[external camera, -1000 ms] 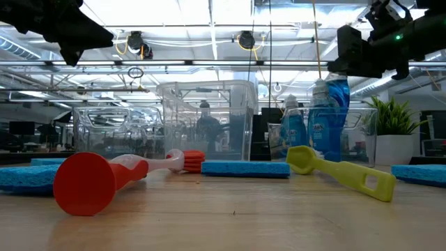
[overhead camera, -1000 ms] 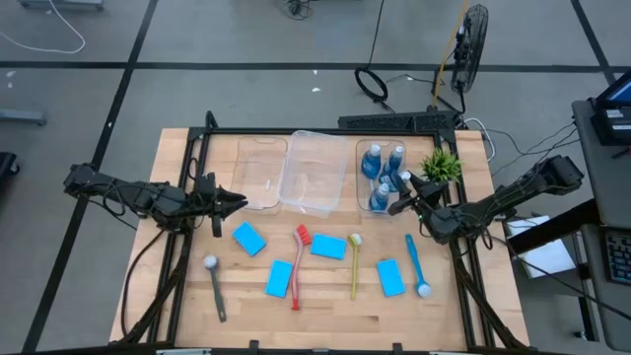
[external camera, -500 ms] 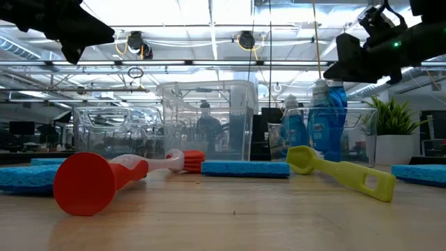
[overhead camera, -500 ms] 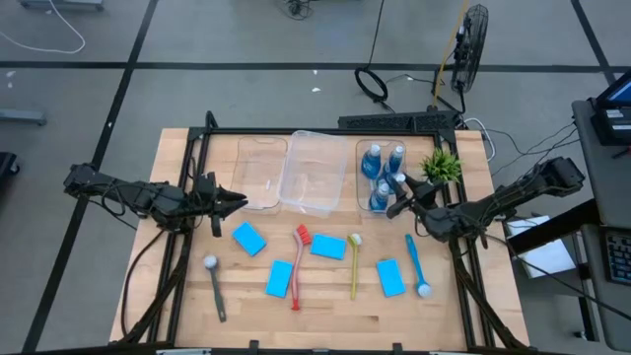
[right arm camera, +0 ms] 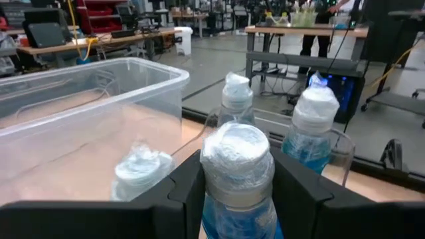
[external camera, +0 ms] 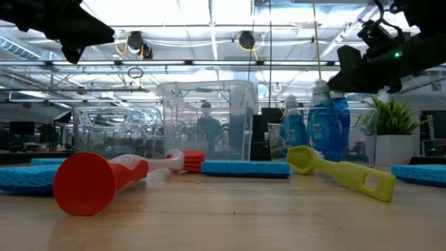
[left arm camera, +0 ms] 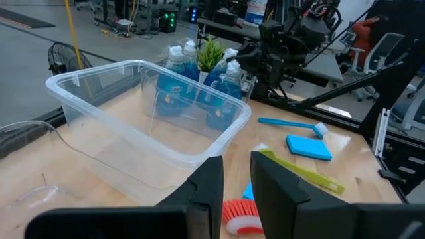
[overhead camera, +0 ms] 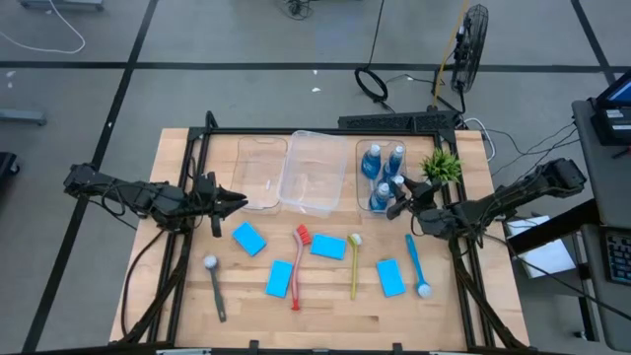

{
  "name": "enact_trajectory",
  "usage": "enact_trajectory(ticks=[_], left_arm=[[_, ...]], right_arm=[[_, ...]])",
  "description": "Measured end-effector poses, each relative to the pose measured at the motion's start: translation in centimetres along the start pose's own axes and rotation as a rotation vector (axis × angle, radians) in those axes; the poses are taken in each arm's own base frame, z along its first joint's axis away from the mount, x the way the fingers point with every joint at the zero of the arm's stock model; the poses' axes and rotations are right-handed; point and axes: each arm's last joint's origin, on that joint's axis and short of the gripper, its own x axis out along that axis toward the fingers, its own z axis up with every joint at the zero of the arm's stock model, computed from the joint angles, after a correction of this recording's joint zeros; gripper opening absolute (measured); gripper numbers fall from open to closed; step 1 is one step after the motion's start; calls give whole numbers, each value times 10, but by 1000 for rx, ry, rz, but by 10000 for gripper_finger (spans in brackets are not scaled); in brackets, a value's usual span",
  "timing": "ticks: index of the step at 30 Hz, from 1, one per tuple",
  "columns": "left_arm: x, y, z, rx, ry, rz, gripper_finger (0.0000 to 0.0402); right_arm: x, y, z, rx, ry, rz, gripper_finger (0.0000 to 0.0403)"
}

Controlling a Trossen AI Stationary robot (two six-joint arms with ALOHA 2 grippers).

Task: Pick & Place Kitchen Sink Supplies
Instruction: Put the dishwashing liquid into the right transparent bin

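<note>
Four bottles [overhead camera: 380, 176] are the only supplies that look sorted so far: three stand upright in the narrow clear bin [overhead camera: 361, 148] at the upper right of the high view, and the fourth, nearest the right arm, is upright at that bin's near end, though I cannot tell whether it has touched down. The other two bins, small [overhead camera: 262, 170] and large [overhead camera: 315, 166], hold nothing, so by my reckoning most of the job is left.

At the left of the high view, the left gripper [overhead camera: 233, 200] hangs just beside the small bin, its fingers a narrow gap apart with nothing between them.

Moving right across the bare table: the grey brush [overhead camera: 214, 284] lies lengthwise top to bottom, head up. A sponge [overhead camera: 248, 238] sits tilted; another [overhead camera: 279, 278] lies lower. The red brush [overhead camera: 300, 266] runs top to bottom, bristles up. A third sponge [overhead camera: 327, 247] lies flat beside it. The yellow-green brush [overhead camera: 353, 264] also runs top to bottom, head up. The fourth sponge [overhead camera: 390, 277] follows, then the blue brush [overhead camera: 416, 266], its head at the lower end.

At the right, the right gripper [right arm camera: 236, 186] pinches the fourth bottle at its neck.
</note>
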Motion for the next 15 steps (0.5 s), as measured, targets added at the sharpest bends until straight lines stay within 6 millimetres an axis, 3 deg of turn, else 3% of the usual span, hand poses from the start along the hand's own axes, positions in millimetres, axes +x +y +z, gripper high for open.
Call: enact_trajectory(ticks=[15], left_arm=[[0,0,0,-1,0,0,77]], right_arm=[[11,-8,2,3,68,42,156]])
